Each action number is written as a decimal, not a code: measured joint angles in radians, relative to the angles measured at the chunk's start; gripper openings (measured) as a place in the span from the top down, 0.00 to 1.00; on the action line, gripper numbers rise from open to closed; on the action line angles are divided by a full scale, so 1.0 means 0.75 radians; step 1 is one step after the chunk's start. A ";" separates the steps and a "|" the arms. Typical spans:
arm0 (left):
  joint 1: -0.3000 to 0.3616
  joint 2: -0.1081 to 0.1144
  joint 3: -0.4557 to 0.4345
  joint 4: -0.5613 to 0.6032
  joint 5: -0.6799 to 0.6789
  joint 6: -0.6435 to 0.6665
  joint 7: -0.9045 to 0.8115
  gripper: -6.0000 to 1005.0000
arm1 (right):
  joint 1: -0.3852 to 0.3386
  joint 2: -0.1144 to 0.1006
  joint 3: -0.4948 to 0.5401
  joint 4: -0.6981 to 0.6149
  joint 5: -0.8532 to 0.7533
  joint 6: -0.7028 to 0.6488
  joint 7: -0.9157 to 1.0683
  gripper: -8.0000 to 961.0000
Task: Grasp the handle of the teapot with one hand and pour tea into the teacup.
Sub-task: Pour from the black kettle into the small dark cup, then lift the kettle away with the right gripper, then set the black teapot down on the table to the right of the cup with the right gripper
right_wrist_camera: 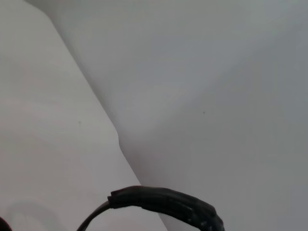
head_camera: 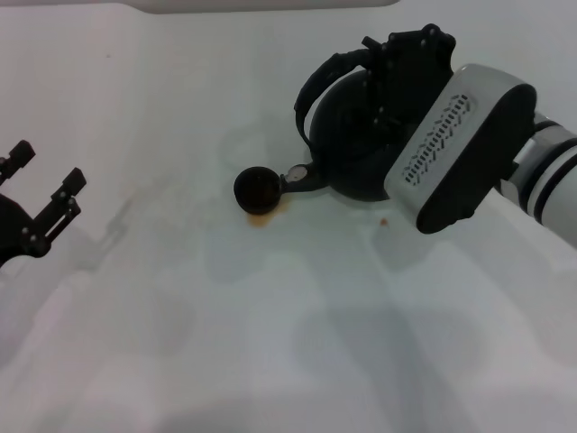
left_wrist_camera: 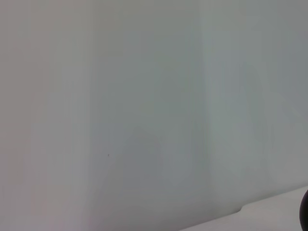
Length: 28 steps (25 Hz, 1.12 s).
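The matte black teapot (head_camera: 356, 149) is at the table's far right, tipped to the left. Its short spout (head_camera: 302, 178) with the silvery disc reaches the rim of the tiny black teacup (head_camera: 259, 189). The arched handle (head_camera: 315, 83) leans left above the pot, and my right gripper (head_camera: 397, 54) is shut on its top end. The right wrist view shows only a piece of the ribbed handle (right_wrist_camera: 166, 202). An amber tea stain (head_camera: 262, 216) lies on the table at the cup's near side. My left gripper (head_camera: 50, 165) hangs open and empty at the left edge.
A small orange drop (head_camera: 383, 221) marks the white table (head_camera: 270, 316) near the pot. The right arm's grey forearm (head_camera: 460, 149) covers the pot's right side. A white raised edge (head_camera: 261, 4) runs along the far side.
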 joint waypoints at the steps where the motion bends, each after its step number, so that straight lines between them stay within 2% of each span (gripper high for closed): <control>1: 0.000 0.000 0.000 0.000 0.000 0.000 0.000 0.31 | -0.002 -0.001 0.003 0.000 0.000 -0.005 0.004 0.88; 7: 0.004 -0.001 0.000 0.002 0.001 0.004 0.001 0.31 | -0.016 -0.001 0.018 0.000 0.001 -0.021 0.023 0.88; 14: 0.010 -0.002 0.000 0.002 0.004 0.009 0.001 0.31 | -0.078 -0.002 0.142 -0.004 0.004 -0.239 0.153 0.88; 17: 0.010 -0.002 0.001 0.003 0.004 0.010 0.001 0.31 | -0.108 -0.003 0.231 0.020 0.005 -0.371 0.240 0.88; 18: 0.010 -0.002 0.002 0.004 0.004 0.010 0.001 0.31 | -0.127 -0.003 0.308 0.059 0.012 -0.500 0.321 0.88; 20: 0.009 -0.002 0.002 0.004 0.004 0.010 0.001 0.31 | -0.132 -0.003 0.341 0.078 0.023 -0.553 0.350 0.88; 28: -0.007 -0.002 0.009 0.005 0.005 0.010 0.001 0.31 | -0.116 -0.012 0.594 0.432 0.295 -1.098 0.432 0.88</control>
